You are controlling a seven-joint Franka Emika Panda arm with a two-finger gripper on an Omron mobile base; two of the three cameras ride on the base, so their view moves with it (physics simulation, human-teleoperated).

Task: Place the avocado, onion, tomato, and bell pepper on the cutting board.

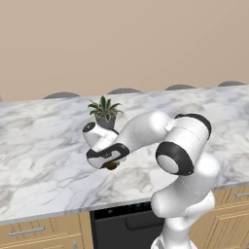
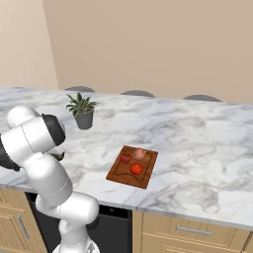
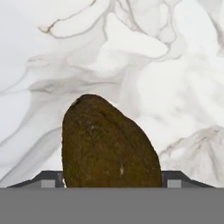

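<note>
Dark olive-brown roundish avocado (image 3: 109, 142): on white marble counter (image 1: 44, 146), between fingertips of two-finger gripper (image 3: 113, 178), well apart from reddish-brown grooved wooden cutting board (image 2: 118, 173) at 3 o'clock. Fingertips flanking both sides, seemingly touching; firm clench cannot be told. Advice: centre on widest part, squeeze squarely, lift straight before swinging toward board.

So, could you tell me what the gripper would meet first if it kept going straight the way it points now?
The avocado: in the hand view it sits right between the gripper fingertips, with the marble counter beneath it. Whether the pads already touch it is unclear.
</note>
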